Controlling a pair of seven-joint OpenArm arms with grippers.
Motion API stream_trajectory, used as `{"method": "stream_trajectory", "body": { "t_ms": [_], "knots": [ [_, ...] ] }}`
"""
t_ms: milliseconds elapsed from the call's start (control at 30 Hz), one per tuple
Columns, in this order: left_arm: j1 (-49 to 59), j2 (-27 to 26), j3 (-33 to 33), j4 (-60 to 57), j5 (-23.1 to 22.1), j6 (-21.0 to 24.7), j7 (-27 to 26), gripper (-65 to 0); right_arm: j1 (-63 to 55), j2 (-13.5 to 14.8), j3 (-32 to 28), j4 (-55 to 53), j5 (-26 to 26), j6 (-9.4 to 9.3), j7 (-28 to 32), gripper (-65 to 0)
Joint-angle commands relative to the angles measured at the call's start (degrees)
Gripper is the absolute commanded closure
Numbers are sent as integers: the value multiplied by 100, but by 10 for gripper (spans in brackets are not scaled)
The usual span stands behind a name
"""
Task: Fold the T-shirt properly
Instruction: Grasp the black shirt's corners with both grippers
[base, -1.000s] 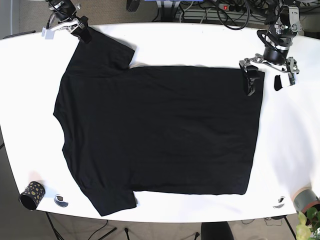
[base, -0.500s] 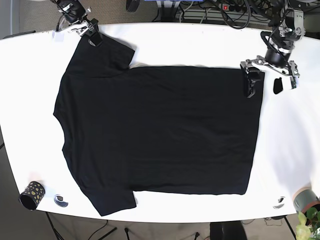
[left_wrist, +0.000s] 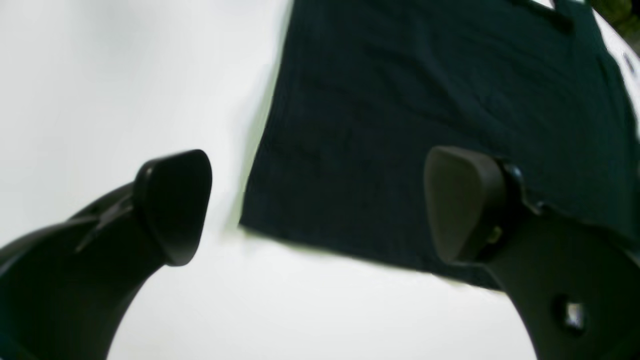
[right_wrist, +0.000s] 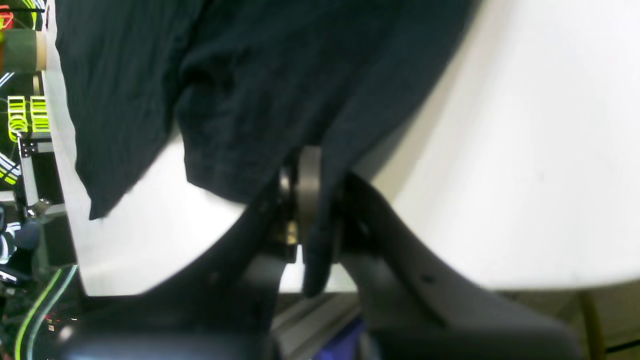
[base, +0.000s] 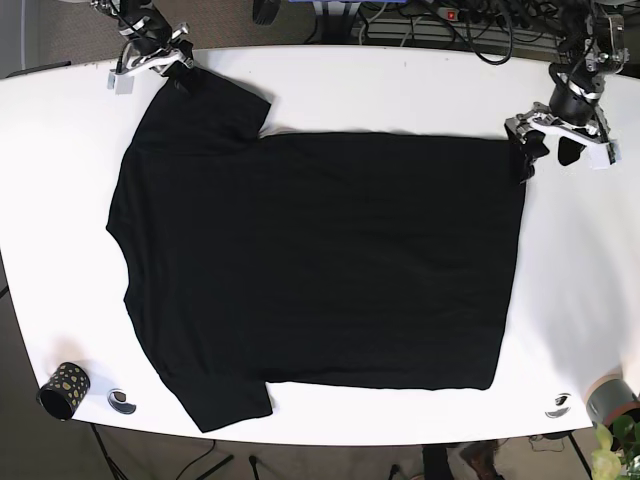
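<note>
Both hands have drifted right since the earlier base frames, and the hem corner still lies where it was, unchanged. At far left of the base view, the right hand (base: 165, 65) is clamped on the sleeve edge of the black cotton T-shirt (base: 320, 270), its pads pinching the fabric. That shirt lies spread flat across the white tabletop (base: 400, 90). At right, the left hand (base: 548, 148) stands with pads apart, straddling the hem corner without gripping. Soft, light and limp, the cloth probably sags and wrinkles; corners and hems look the surest holds.
</note>
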Motion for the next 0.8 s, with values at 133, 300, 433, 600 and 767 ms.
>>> {"method": "stream_trajectory", "body": {
  "t_ms": [133,300,433,600,767],
  "knots": [
    [6,-96,-212,-490,-608,-12,-36,-650,-93,65,46,111,28,92,66,0],
    [-65,-113,-168,-833,-977,-21,140,-650,-93,100,37,111,28,101,66,0],
    [-214,-69,-168,-921,-995,-21,527,-650,-85,109,28,111,28,101,66,0],
    [-460,98,-45,-1193,-995,-364,677,-650,-85,109,28,111,28,101,66,0],
    [-812,133,183,-1554,-995,-566,703,-528,-85,118,28,111,28,101,66,0]
  ]
}}
